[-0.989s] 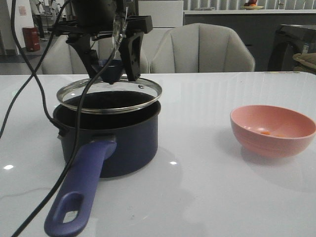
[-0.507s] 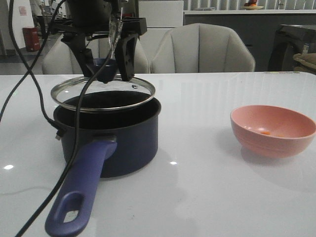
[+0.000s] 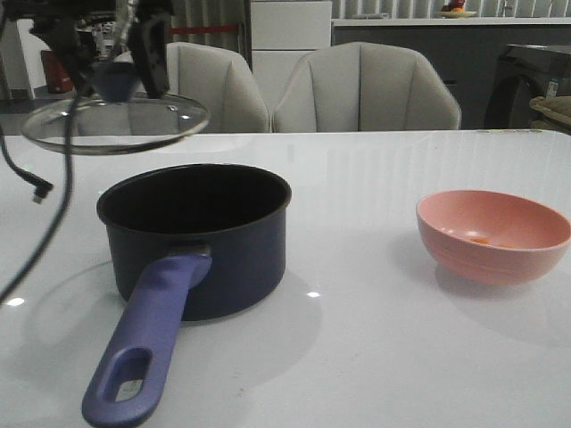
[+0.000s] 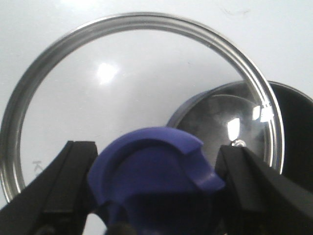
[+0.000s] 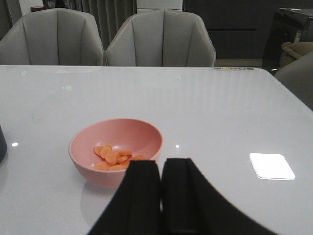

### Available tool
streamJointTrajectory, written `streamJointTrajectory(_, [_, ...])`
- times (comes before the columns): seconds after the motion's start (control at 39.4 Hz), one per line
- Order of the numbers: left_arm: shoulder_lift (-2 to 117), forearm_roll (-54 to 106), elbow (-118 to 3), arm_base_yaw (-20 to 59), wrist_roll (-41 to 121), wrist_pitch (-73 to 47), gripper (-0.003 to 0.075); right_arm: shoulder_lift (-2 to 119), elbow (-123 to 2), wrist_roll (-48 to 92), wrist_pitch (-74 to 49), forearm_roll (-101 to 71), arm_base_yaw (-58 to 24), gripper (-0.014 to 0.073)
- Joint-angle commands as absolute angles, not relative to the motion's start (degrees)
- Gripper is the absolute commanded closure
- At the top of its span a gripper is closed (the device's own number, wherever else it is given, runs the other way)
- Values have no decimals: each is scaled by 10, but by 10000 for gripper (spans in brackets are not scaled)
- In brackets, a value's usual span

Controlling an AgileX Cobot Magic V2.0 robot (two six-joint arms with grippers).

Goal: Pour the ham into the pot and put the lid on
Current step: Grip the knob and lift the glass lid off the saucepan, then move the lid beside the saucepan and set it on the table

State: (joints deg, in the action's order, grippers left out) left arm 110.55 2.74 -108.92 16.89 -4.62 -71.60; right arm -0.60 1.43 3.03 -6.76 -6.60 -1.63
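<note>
Left gripper (image 3: 119, 53) clamped on lid (image 3: 116, 123) knob, lid held in air, left of and behind pot (image 3: 196, 236). Pot uncovered on surface (image 3: 375, 357). Right gripper (image 5: 160, 196) pinched closed, holding nothing, well back from pink bowl (image 5: 116, 149). Ham (image 5: 116, 157) in bowl.

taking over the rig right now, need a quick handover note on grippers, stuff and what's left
Left gripper: shut on the lid by its knob, held in the air off to the left of the pot.
Right gripper: shut, empty, hovering well back from the pink bowl.
Pot: uncovered, looks empty, handle toward the camera.
Ham: in the bowl, right of the pot.
Done: lid off.
Left: pour the ham into the pot, then set the lid on.
</note>
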Motion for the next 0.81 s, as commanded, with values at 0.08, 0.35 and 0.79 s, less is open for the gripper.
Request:
streamJointTrajectory(0.08, [1029,42,-1062,113,-37,-721,503,-17,21,30,-25,-60,-17,435])
streamJointTrajectory(0.35, [984,53,-930,22,-3,-654,503,-17,21,30,-25,-60,-17,435])
streamJointTrajectory(0.79, [984,74,-755,-4,11,-494,503,-17,21,30,-25,-60,-17,435])
